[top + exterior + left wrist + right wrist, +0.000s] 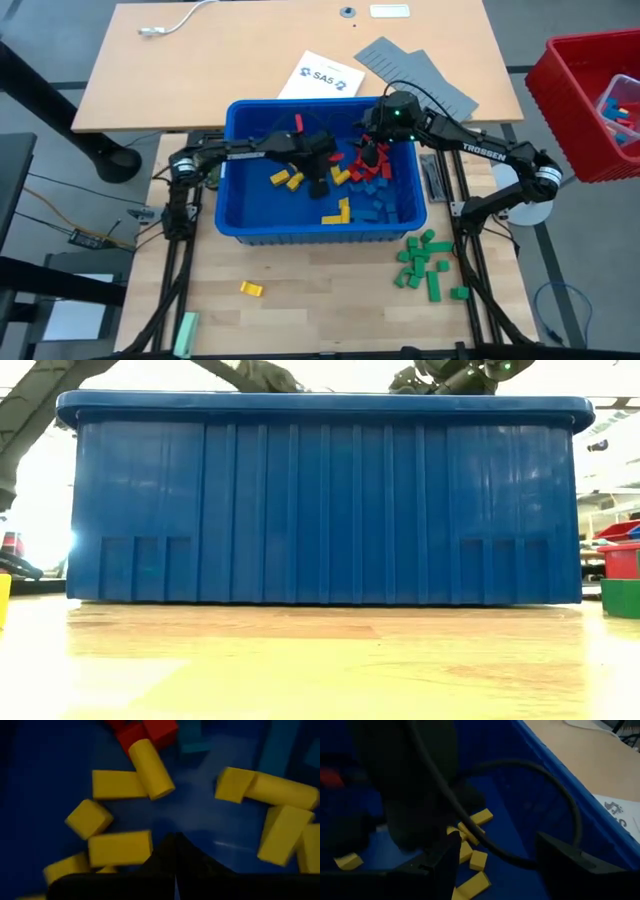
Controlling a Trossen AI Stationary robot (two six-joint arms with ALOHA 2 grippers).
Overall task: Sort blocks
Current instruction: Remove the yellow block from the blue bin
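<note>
Blocks (372, 186) are heaped inside the blue bin (232, 170); sorted greens (424, 262) are laid on the surface. Left end effector (175, 851) is held together over yellows, empty; right end effector (495, 865) is spread, empty, likely for picking.

Blocks (372, 185) in bin (236, 170); more blocks (425, 262) on table (330, 290), apparently right-front of bin.

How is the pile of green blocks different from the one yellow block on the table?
The green blocks are many, heaped together right of the blue bin's front corner; the yellow block lies alone, in front of the bin toward the left. Their colours differ. Both sit outside the bin on the wooden table.
</note>
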